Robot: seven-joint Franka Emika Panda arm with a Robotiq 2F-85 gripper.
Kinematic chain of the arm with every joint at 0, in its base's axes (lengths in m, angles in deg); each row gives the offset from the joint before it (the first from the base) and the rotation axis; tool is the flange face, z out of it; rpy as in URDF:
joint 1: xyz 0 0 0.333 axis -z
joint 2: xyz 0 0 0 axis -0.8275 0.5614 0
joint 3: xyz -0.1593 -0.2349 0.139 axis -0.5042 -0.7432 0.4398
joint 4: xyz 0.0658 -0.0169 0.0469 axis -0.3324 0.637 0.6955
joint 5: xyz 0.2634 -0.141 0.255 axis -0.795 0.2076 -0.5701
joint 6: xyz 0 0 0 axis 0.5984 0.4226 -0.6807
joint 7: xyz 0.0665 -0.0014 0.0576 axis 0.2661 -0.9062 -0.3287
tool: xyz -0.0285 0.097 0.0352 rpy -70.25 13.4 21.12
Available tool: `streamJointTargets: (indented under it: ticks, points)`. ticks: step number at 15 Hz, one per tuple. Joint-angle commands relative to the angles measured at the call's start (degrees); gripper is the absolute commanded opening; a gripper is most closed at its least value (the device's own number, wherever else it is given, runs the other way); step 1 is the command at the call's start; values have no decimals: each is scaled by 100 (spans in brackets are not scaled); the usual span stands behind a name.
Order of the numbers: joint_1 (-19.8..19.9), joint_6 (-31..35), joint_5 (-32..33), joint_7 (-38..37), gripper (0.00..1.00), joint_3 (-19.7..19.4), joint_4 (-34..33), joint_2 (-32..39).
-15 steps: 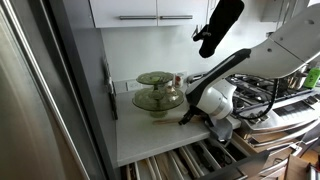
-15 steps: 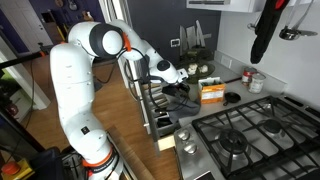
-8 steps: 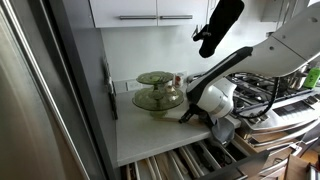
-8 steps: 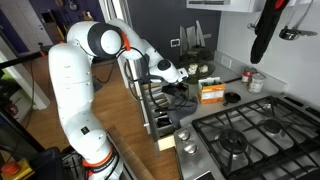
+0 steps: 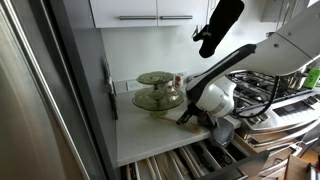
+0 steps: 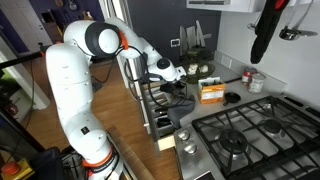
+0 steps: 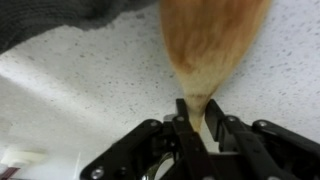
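Our hand is clamped on the narrow neck of the wooden spoon, which lies on the speckled tabletop, its long axis running straight ahead of the hand.

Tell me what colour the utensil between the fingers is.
The wooden spoon is light orange-brown, clearest in the wrist view.

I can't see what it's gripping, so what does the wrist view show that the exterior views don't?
Only the wrist view: a close look at the gripper shut on the narrow neck of a wooden spoon. Only an exterior view: stacked green glass dishes and a hanging black oven mitt. Both: the white counter under the gripper.
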Motion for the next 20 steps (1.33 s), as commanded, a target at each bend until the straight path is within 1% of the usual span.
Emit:
streamJointTargets:
  ticks: [1,2,3,6,9,12,16,17,20]
  points:
    - [40,-216,-126,181,5,102,364,-439]
    - [39,-249,-123,166,4,120,453,-535]
    - [36,-320,-97,146,6,128,593,-669]
    - [25,-683,37,14,6,112,1043,-1063]
    - [20,-1280,210,-111,6,94,1489,-1451]
    - [7,-1974,288,-212,6,99,1754,-1747]
    - [14,-2814,756,-666,6,106,2028,-2099]
    - [-106,-2981,939,-866,6,-6,2064,-2158]
    - [-146,-3221,1467,-1546,6,14,2127,-2228]
